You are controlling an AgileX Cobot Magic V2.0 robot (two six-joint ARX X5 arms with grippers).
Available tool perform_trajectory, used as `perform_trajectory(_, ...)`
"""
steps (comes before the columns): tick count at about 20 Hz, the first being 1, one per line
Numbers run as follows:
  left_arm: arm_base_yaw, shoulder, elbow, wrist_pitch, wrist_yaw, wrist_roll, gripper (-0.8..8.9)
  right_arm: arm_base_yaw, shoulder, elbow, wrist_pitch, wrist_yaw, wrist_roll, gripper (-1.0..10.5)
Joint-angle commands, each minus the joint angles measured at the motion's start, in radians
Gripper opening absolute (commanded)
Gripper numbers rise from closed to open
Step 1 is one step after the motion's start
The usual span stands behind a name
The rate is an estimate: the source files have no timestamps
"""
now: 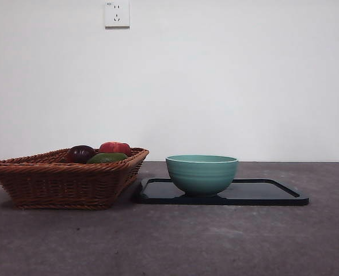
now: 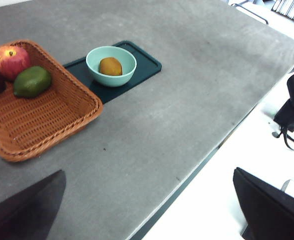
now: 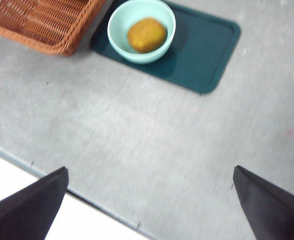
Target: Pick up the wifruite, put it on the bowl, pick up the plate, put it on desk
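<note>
Right wrist view: wifruite [image 3: 147,34] sits in bowl [image 3: 141,30] on tray [image 3: 206,50] — first step looks done. I see both grippers [image 3: 149,202] [image 2: 151,207] splayed wide, empty — high over the desk [image 3: 137,140].

Only the jaw ends of the arms show, and only in the wrist views.

The left gripper [image 2: 148,170]: two black jaws, matte, each a broad wedge narrowing to a blunt angular tip. One jaw looks charcoal and slightly soft-edged, with a faint grey cast on its upper face. The other is denser black with a crisp, straight inner edge. Surface detail is too dark to make out.

The right gripper [image 3: 150,168]: the same pattern, a pair of black wedge-shaped jaws, flat-faced and straight-edged, tips cut to a sharp corner. The finish is dull, with a slight grey bloom towards the tips. Both are a little blurred.
</note>
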Motion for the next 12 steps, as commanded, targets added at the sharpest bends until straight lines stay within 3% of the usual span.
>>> perform_trajectory(1, -0.011, -0.001, 0.017, 0.028, -0.005, 0.008, 5.63, 0.006, -0.127, -0.079, 0.007, -0.022, 0.048, 5.5)
perform_trajectory(6, -0.011, -0.001, 0.017, 0.035, -0.005, 0.008, 5.63, 0.006, -0.376, -0.261, 0.107, -0.081, 0.063, 5.4)
perform_trajectory(12, -0.011, -0.001, 0.017, 0.044, -0.005, 0.008, 5.63, 0.006, -0.495, -0.369, 0.133, -0.087, 0.08, 5.4)
